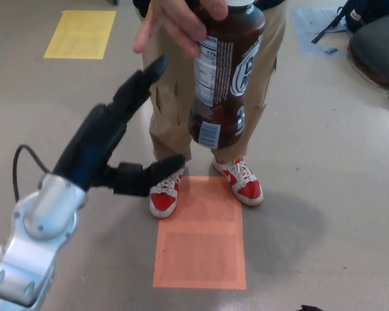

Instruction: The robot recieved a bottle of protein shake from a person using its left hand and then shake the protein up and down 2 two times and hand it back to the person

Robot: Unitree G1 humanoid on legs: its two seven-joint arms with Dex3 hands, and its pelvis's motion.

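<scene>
Left hand left of bottle, just beside it.

Grey, smooth floor, lightly glossy. Orange paper sheet flat on it at centre, near. Red-and-white sneakers standing at the sheet's far edge: one by its far left corner, the other overlapping its far right corner. Yellow sheet flat, far left, well apart from the orange one. Pale blue sheet far right. Dark bag resting at the far right edge.
</scene>
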